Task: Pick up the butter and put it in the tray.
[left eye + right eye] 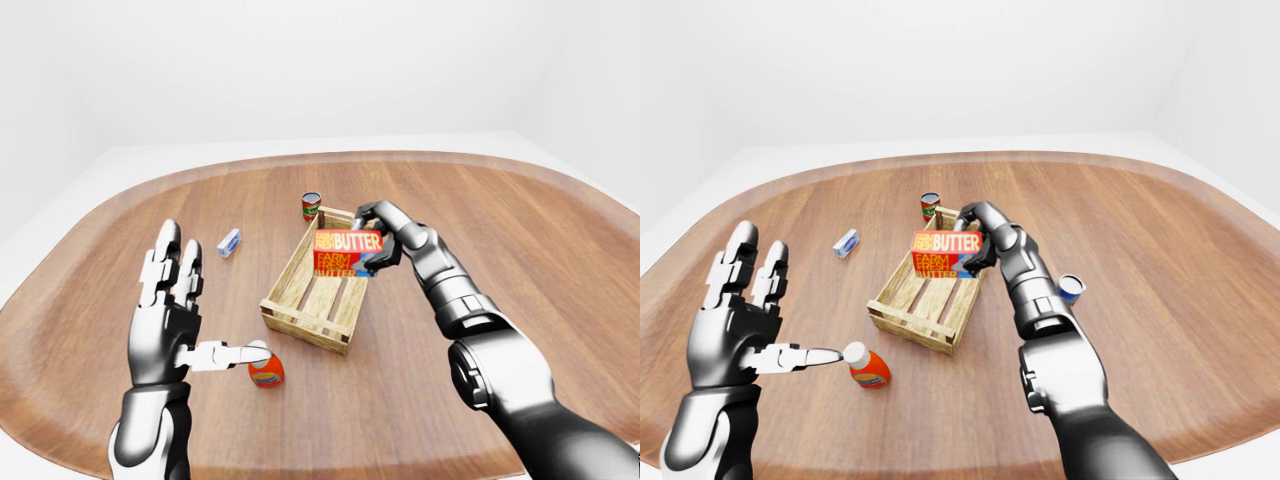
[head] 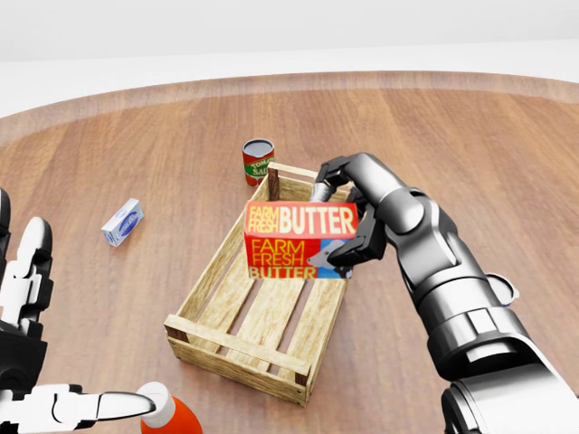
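The red butter box [image 2: 300,239], lettered "FARM FRESH BUTTER", hangs over the upper half of the slatted wooden tray [image 2: 222,344]. My right hand [image 2: 336,221] is shut on the box's right end, fingers over its top and thumb under it. The box hides part of the tray's slats. At the lower left of the head view my left hand [image 1: 178,305] is raised with its fingers spread and holds nothing; its thumb points at the orange bottle.
A red tomato can [image 2: 258,162] stands just above the tray's upper corner. A small blue-and-white box [image 2: 122,221] lies to the tray's left. An orange bottle with a white cap [image 2: 169,415] is at the bottom edge. A silver-lidded can [image 1: 1071,288] sits right of my right arm.
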